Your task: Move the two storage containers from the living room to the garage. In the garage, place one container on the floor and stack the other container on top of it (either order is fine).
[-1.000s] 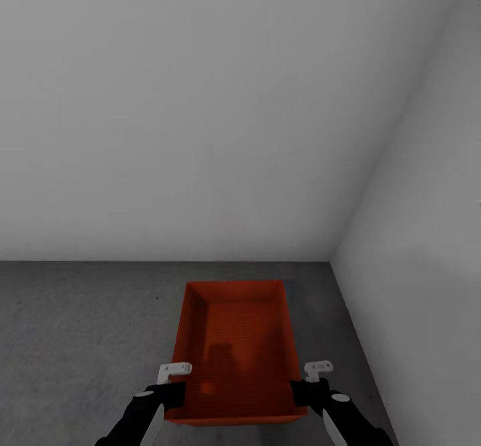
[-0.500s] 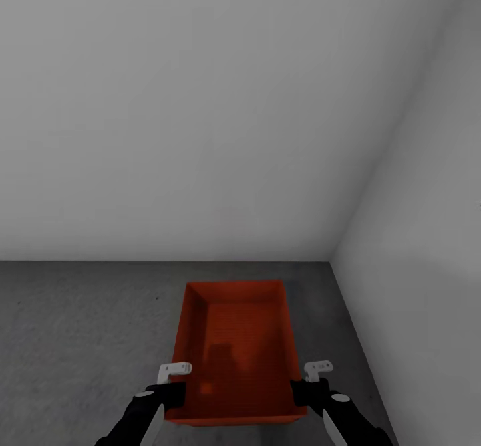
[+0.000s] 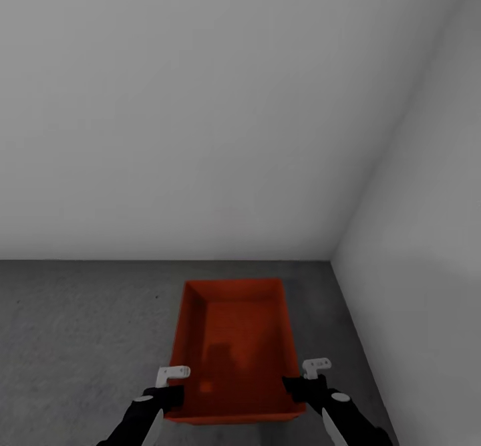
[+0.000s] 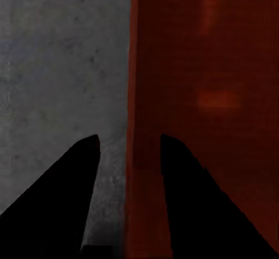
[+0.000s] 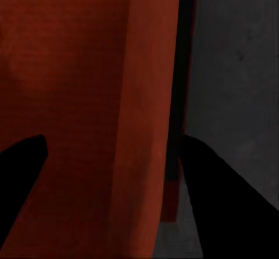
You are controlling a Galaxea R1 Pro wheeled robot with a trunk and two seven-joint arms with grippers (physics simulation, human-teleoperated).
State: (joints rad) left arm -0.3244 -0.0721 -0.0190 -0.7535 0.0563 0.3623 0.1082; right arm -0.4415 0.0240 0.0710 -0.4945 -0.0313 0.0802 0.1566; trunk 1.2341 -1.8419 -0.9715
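Note:
A red-orange storage container (image 3: pixel 234 339) sits open side up over the dark grey concrete floor (image 3: pixel 80 339) of the garage, close to a corner. My left gripper (image 3: pixel 175 389) straddles its left wall near the front; in the left wrist view the fingers (image 4: pixel 129 139) stand close on either side of that wall (image 4: pixel 203 67). My right gripper (image 3: pixel 300 386) is at the right wall. In the right wrist view its fingers (image 5: pixel 111 139) stand wide apart around the wall (image 5: pixel 145 67), clear of it.
A plain pale grey wall (image 3: pixel 200 132) runs across behind the container, and a second wall (image 3: pixel 427 232) closes in on the right, about a hand-width from the container. Open concrete floor stretches to the left.
The right gripper's inner finger has swung inward, opening the gripper off the container wall. The container has barely shifted. The left gripper holds its place.

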